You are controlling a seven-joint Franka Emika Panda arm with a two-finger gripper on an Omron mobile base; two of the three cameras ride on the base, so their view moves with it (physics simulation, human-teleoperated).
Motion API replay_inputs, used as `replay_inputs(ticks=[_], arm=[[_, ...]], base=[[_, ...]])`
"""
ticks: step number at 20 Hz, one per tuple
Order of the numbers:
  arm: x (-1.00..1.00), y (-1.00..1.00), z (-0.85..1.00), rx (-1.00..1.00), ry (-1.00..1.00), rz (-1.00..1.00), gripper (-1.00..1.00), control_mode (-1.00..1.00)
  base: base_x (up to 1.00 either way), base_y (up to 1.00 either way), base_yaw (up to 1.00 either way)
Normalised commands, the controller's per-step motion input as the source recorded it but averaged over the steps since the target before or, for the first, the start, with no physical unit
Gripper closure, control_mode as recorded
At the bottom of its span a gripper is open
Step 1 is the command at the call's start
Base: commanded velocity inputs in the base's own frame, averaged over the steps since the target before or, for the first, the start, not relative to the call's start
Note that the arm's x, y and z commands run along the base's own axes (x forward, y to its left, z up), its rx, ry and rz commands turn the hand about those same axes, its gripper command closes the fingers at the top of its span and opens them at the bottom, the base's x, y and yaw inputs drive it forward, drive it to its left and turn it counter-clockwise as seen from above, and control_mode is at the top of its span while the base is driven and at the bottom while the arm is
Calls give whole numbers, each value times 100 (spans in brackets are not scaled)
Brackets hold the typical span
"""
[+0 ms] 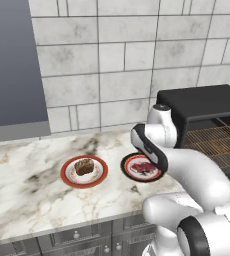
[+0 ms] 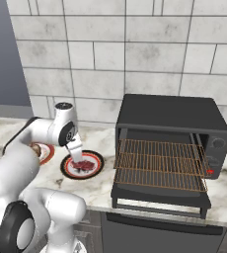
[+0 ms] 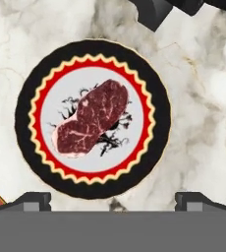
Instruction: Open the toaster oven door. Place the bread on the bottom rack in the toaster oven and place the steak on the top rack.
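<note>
The toaster oven [image 2: 170,111] stands at the right of the counter, its door [image 2: 160,195] folded down flat. The top rack [image 2: 160,150] and bottom rack [image 2: 160,179] are both slid out, with nothing on them. The steak [image 3: 93,123] lies on a black-rimmed plate [image 3: 93,49] left of the oven; it shows as steak [image 2: 84,164] in the right base view. My gripper [image 3: 115,201] hangs open straight above that plate, its fingers [image 2: 77,154] apart and holding nothing. The bread [image 1: 84,166] sits on a red-rimmed plate [image 1: 67,175] further left.
A marble counter [image 1: 22,180] runs left of the plates, with a tiled wall [image 1: 112,60] behind and a grey panel [image 1: 12,65] at the far left. Drawer fronts [image 1: 77,235] line the counter's near edge. A corner of the oven door [image 3: 159,10] shows in the hand view.
</note>
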Motion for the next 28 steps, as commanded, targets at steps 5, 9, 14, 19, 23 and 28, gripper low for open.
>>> replay_inputs(ticks=[5, 9, 14, 19, 23, 28], arm=[[41, 0, -26, 0, 4, -6, -100, -100], [37, 0, -25, 0, 7, -6, -100, -100], [36, -1, -33, 0, 10, -4, -100, -100], [27, 0, -34, 0, 5, -4, -100, -100], [17, 0, -23, 1, 0, -3, -100, -100], [-1, -4, -19, 4, 0, -5, -100, -100]], base=[[0, 0, 0], [0, 0, 0], [0, 0, 0], [0, 0, 0], [0, 0, 0], [0, 0, 0]])
